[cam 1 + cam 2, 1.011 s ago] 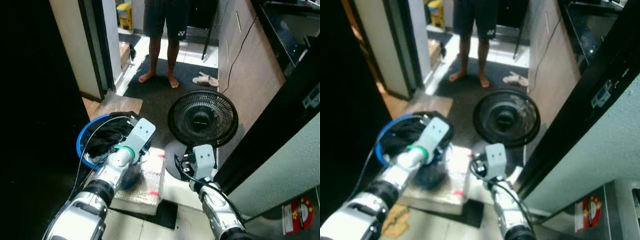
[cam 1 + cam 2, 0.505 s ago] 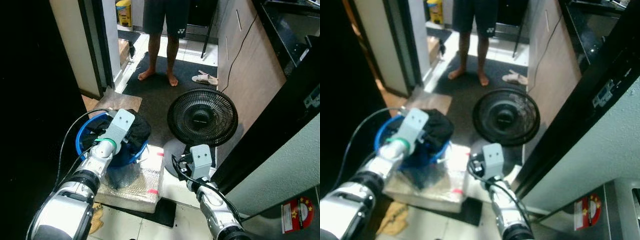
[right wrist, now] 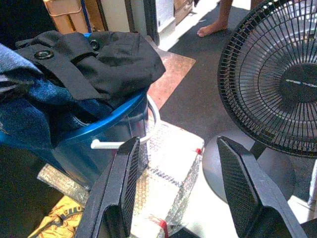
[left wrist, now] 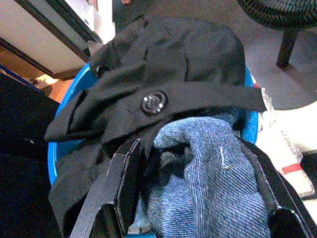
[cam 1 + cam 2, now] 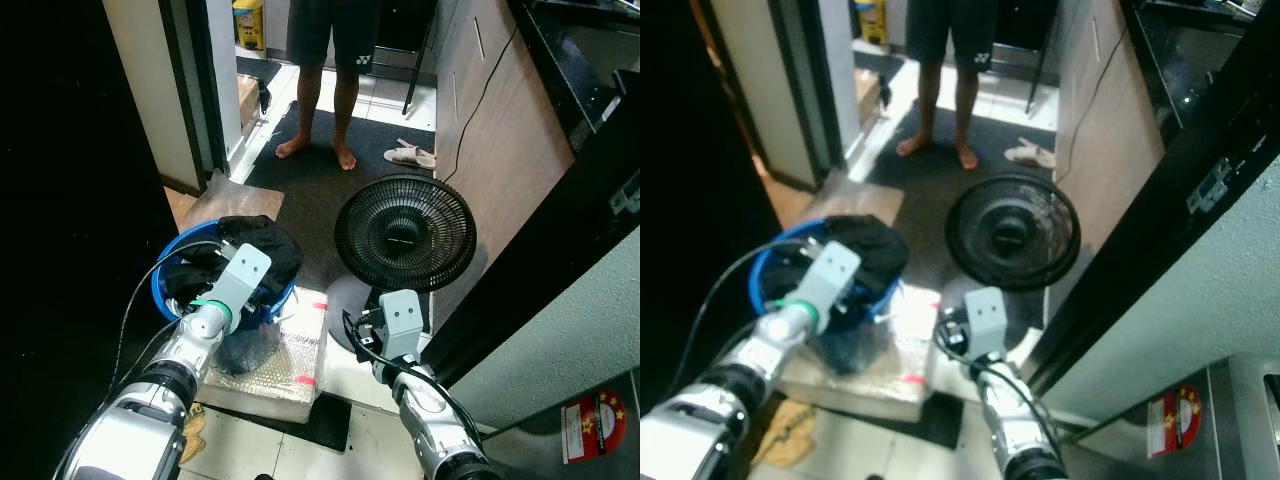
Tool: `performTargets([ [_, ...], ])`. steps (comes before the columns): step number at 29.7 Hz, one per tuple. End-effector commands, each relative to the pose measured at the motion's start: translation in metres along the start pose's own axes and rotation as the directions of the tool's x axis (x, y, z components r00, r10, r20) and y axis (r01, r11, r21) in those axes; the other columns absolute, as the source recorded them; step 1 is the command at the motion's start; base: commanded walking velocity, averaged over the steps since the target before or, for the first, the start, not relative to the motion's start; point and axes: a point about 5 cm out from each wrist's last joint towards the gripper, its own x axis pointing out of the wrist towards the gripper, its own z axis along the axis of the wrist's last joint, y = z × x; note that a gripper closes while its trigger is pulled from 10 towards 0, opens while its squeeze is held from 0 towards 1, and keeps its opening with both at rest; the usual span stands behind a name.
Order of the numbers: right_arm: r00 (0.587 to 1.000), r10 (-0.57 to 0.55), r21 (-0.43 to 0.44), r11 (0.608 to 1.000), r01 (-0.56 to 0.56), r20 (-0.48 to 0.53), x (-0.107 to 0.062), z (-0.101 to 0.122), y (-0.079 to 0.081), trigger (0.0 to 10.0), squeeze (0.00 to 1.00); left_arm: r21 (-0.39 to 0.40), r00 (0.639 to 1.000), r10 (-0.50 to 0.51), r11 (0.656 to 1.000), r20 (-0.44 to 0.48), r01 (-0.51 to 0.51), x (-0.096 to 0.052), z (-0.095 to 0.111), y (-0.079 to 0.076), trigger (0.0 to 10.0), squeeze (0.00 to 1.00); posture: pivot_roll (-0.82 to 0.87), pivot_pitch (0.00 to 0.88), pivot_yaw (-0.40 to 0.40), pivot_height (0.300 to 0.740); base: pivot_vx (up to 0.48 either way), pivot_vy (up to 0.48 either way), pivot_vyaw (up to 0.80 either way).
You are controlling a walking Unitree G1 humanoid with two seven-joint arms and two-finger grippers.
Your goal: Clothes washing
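Readable writing: one small white logo on the hem of the shorts of the person (image 5: 330, 40) standing barefoot on the dark mat beyond both grippers; its letters cannot be made out. The round red and yellow sticker (image 5: 595, 428) on the pale wall panel to the right is also unreadable.

Items, counted:
- One blue bucket (image 5: 172, 268), set on one bubble-wrapped block (image 5: 288, 362), with one white handle (image 3: 119, 144) hanging down its side.
- One black garment (image 4: 168, 64) with two buttons visible, heaped over the bucket rim ahead of the left jaws.
- One blue denim piece (image 4: 208, 178), lying between the left jaws.
- One black floor fan (image 5: 405, 236), just ahead of the right jaws and beside the bucket.
- One pair of pale sandals (image 5: 410, 156) on the mat, well beyond the fan.
- One yellow container (image 5: 248, 20) in the far room.

The left gripper (image 4: 190, 198) is at the bucket, its fingers (image 4: 126, 173) spread open on either side of the denim. The right gripper (image 3: 181, 188) hangs low with its fingers (image 3: 124, 183) spread apart on nothing; the block and the fan's base lie beyond its gap.
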Motion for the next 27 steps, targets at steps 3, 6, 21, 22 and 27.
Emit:
performTargets([
  [3, 1.000, -0.002, -0.001, 1.000, 0.002, -0.017, -0.002, -0.005, 0.000, 10.0, 0.00, -0.014, 0.999, -0.032, 0.999, -0.023, 0.032, -0.003, -0.010, -0.008, 0.0, 0.00, 0.01, 0.212, -0.005, 0.740, 0.000, 0.000, 0.00],
  [6, 1.000, -0.003, 0.000, 1.000, 0.003, -0.017, -0.002, -0.005, 0.000, 10.0, 0.00, -0.019, 0.999, -0.034, 0.999, -0.019, 0.033, -0.002, -0.009, -0.008, 0.0, 0.00, 0.01, 0.212, -0.005, 0.740, 0.000, 0.000, 0.00],
  [21, 1.000, -0.005, 0.001, 1.000, 0.005, -0.014, -0.001, -0.004, 0.001, 10.0, 0.00, -0.074, 0.995, -0.077, 0.994, 0.069, 0.082, -0.001, 0.007, -0.021, 0.0, 0.00, 0.01, 0.199, 0.001, 0.740, 0.000, 0.000, 0.00],
  [22, 1.000, -0.005, 0.001, 1.000, 0.005, -0.014, -0.001, -0.004, 0.001, 10.0, 0.00, -0.074, 0.995, -0.077, 0.994, 0.069, 0.082, -0.001, 0.007, -0.021, 0.0, 0.00, 0.01, 0.199, 0.001, 0.740, 0.000, 0.000, 0.00],
  [27, 1.000, -0.006, 0.001, 1.000, 0.006, -0.014, -0.001, -0.004, 0.001, 10.0, 0.00, -0.078, 0.993, -0.084, 0.993, 0.087, 0.091, -0.001, 0.011, -0.022, 0.0, 0.00, 0.01, 0.195, 0.004, 0.740, 0.000, 0.000, 0.00],
])
